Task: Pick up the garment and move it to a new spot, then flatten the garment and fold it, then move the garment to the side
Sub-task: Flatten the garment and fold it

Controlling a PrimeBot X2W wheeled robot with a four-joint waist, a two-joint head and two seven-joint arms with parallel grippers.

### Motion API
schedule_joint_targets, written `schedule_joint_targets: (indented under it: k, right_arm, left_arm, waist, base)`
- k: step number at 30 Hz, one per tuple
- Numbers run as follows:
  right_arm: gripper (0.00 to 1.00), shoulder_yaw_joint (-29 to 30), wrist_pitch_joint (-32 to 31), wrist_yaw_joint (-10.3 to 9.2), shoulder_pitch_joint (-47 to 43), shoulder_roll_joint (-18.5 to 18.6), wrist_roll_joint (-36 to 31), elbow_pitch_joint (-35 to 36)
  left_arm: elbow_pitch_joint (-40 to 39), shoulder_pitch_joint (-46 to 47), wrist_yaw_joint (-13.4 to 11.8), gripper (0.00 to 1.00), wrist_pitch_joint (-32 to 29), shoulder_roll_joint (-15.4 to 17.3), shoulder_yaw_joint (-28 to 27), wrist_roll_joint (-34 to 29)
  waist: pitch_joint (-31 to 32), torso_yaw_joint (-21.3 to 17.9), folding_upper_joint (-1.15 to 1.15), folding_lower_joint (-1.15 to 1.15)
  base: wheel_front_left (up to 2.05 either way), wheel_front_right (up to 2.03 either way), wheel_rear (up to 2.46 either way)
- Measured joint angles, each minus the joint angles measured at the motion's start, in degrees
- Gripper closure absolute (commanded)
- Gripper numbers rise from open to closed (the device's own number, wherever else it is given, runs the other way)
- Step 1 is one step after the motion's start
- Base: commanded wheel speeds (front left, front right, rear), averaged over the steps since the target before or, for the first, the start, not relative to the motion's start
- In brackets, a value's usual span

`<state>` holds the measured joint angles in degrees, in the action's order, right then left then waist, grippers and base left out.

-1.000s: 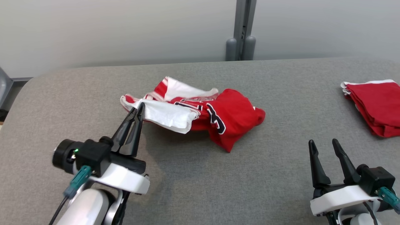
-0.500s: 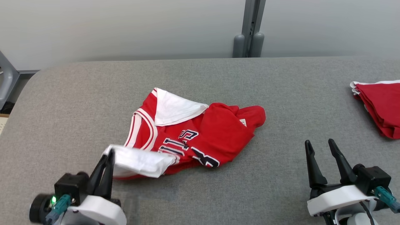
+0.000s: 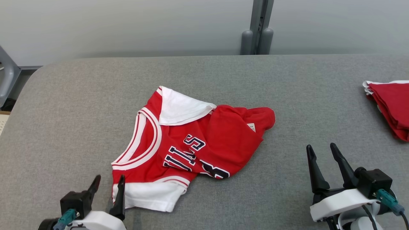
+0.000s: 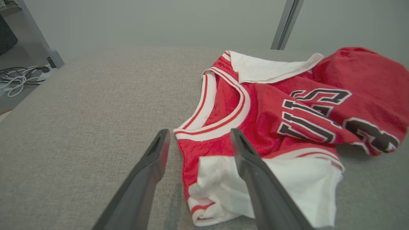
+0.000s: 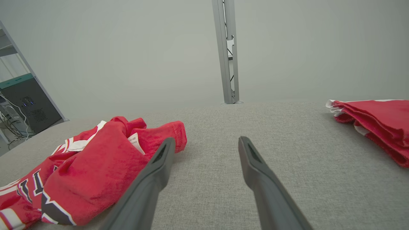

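At the lower left of the head view, the left end effector (image 3: 109,179) stands with its two dark fingers spread wide, gripping nothing. One finger crosses the white sleeve edge of the crumpled red-and-white jersey with dark lettering (image 3: 179,143). Whether it touches the cloth I cannot tell. The jersey lies on the grey fabric tabletop (image 3: 80,105), a little left of centre, with its striped neckline toward the left. The left wrist view brings that sleeve close, bunched beneath the fingers, and adds pale cables on the floor (image 4: 19,75) at its upper left. A grey metal post (image 3: 257,32) rises behind the tabletop at top centre. The right wrist view catches a small white label (image 5: 135,142) on the jersey's folded-over red part. At lower right, the right end effector (image 3: 321,147) is also wide and empty, well apart from the jersey. A folded pile of red cloth (image 3: 391,105) sits at the right edge.
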<state>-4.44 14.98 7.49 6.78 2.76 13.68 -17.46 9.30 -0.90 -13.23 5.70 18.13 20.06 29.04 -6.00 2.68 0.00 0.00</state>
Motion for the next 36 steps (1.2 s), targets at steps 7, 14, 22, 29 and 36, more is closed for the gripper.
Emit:
schedule_joint_targets:
  k: [7, 14, 22, 29, 36]
  right_arm:
    - [0.00, -0.48, 0.00, 0.00, 0.94, 0.00, 0.02, -0.91]
    - [0.00, -4.55, -0.96, 0.00, 3.37, -0.02, -1.60, -5.67]
    - [0.00, -8.94, -3.08, 0.00, 10.48, 0.55, -4.11, -13.26]
    - [0.15, -12.63, -5.03, 0.00, 15.64, 3.03, -2.49, -18.73]
    - [1.00, -15.48, -5.42, 0.00, 17.77, 5.11, 1.36, -20.00]
  left_arm:
    - [-1.37, 2.60, -0.21, 0.00, 2.40, 0.07, -0.12, -1.33]
    - [-1.49, 3.82, -0.20, 0.00, 3.92, -1.29, 1.04, -1.85]
    - [0.56, 5.93, 0.52, 0.00, 5.98, -4.42, 3.30, -2.32]
    - [3.12, 7.69, 1.71, 0.00, 7.06, -6.81, 5.67, -2.82]
    - [5.33, 8.21, 2.45, 0.00, 8.08, -8.15, 6.45, -2.89]
  waist:
    - [-0.06, 1.38, 0.00, 0.00]
    - [-0.40, 3.39, 0.00, 0.00]
    - [-2.17, 6.48, 0.00, 0.00]
    - [-3.67, 9.50, 0.00, 0.00]
    - [-3.72, 10.99, 0.00, 0.00]
  base:
    - [0.00, 0.00, 0.00]
    - [0.00, 0.00, 0.00]
    - [0.00, 0.00, 0.00]
    - [0.00, 0.00, 0.00]
    - [0.00, 0.00, 0.00]
